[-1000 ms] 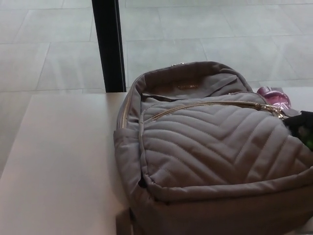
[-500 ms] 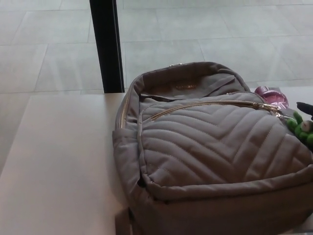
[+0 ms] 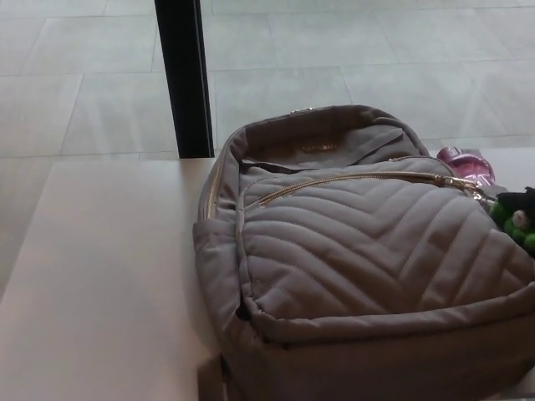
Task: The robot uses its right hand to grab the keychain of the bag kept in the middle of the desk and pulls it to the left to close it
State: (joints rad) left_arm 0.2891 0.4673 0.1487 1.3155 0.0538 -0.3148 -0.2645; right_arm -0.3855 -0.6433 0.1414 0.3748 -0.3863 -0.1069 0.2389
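Grey quilted bag [image 3: 368, 251] on pale desk [image 3: 100, 276], green keychain [image 3: 518, 221] at right edge

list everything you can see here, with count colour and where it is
backpack: one, grey-brown quilted, lying on the desk, right of middle
zipper: one, gold, across the front pocket
zipper pull: one, gold, at the zipper's right end
keychain: one, green toy, right edge by the pull
pink object: one, behind the bag, partly hidden
desk: one, white
post: one, black, upright behind the desk
floor: grey tiles, beyond
right hand: black sliver at right edge, above the keychain
left hand: not in view
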